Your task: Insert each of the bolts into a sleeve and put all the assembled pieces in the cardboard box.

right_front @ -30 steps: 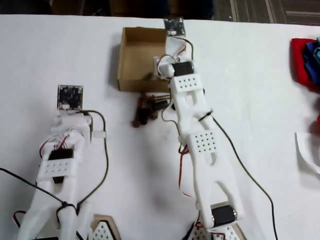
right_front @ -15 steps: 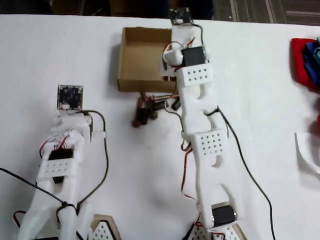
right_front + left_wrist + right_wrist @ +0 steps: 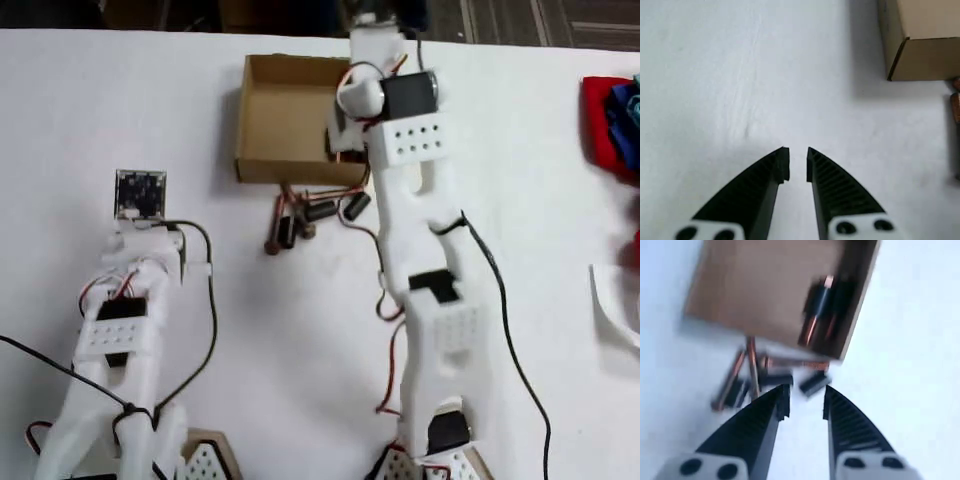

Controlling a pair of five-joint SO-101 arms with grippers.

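Bolts [image 3: 752, 365] lie beside the cardboard box [image 3: 285, 168] wall near released right fingers [image 3: 762, 430]; left fingers [image 3: 762, 190] slightly parted over table [image 3: 715, 75].

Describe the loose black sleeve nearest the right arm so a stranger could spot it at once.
Find the cardboard box near the far edge of the table; a heap of copper bolts and black sleeves lies in front of it. Yours is the short black sleeve at the heap's end beside the right arm, lying right by the end of a bolt.

Open cardboard box [image 3: 275, 115]; bolts [image 3: 273, 228], sleeves [image 3: 320, 210] alongside.
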